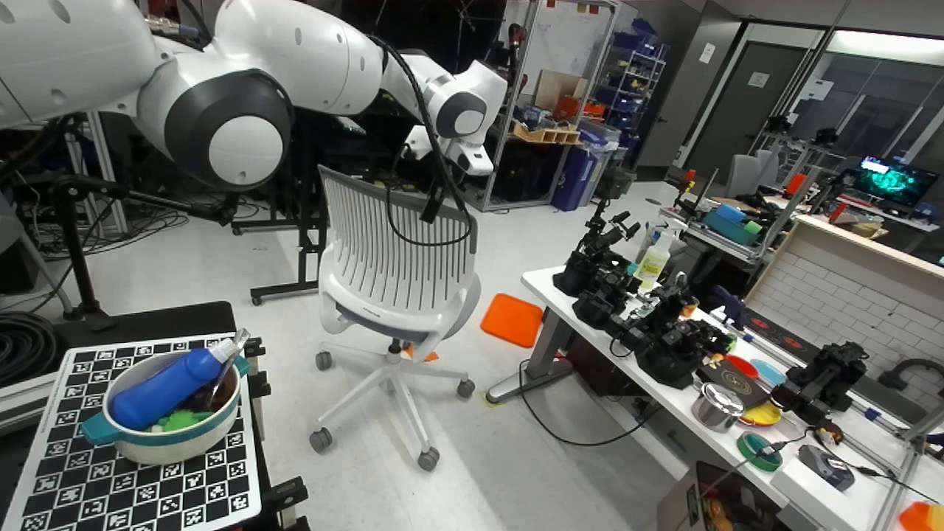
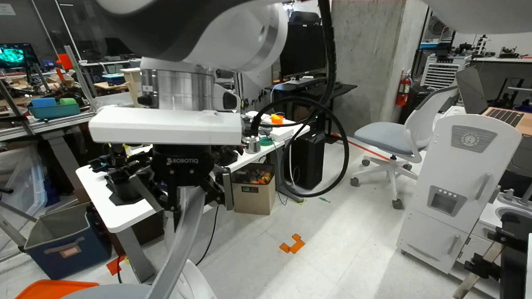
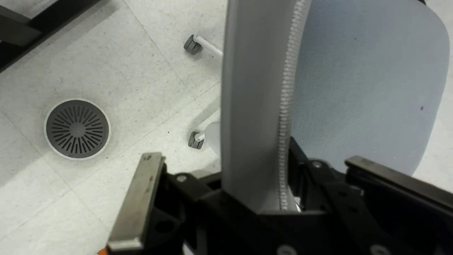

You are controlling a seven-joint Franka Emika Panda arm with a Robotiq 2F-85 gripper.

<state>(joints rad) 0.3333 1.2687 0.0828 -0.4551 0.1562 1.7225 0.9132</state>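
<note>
Claw [image 2: 191,207] clamped on the backrest [image 1: 376,258] of a grey-white chair, its 2 fingers on opposite faces of the top rim [image 3: 256,99]. The chair stands upright, casters [image 1: 428,459] on the floor [image 1: 479,472], with the seat [image 3: 364,85] showing beyond the rim in the wrist view.

Handling (judged): the fingers should bear evenly on both faces. In an exterior view the backrest slants between them, so a slow, level motion would strain the hold less than a twist. Casters would likely let the base wander; small corrections suit best. The looped cable [image 2: 347,153] should hang free of the backrest; whether they touch cannot be told.

Surface: pale tiles, with a round drain [image 3: 77,129] and an orange panel [image 1: 512,319] near the chair.

Room: a white table [image 1: 542,280] carrying black devices [image 1: 664,339]; a patterned board [image 1: 88,479] under a teal-handled pot [image 1: 173,448] holding a blue bottle [image 1: 158,391]; a white toy refrigerator [image 2: 449,166] beside a 2nd chair [image 2: 386,139].
</note>
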